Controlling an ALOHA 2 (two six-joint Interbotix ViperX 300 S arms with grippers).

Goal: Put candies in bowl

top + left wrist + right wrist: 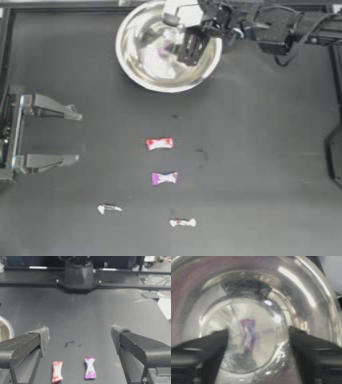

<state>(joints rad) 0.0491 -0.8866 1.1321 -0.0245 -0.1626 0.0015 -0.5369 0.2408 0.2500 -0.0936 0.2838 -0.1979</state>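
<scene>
The shiny bowl [137, 65] stands at the table's far edge, near the middle. My right gripper [189, 49] hangs over its inside, open; in the right wrist view the right gripper [258, 331] frames a purple-white candy [247, 335] lying on the bowl's bottom [271, 361], free of both fingers. On the table lie a red-white candy [159, 144], a magenta-white candy [164, 178] and two whitish candies [109, 208] [182, 222]. My left gripper [73, 136] is parked at the left, open and empty. Its wrist view shows the red-white candy [57, 371] and the magenta-white candy [90, 367] ahead of the left gripper [78, 336].
The right arm [287, 30] stretches along the table's far edge to the bowl. A dark arm base [78, 276] and rail stand across the table in the left wrist view, with the bowl's rim [7, 328] at that picture's side.
</scene>
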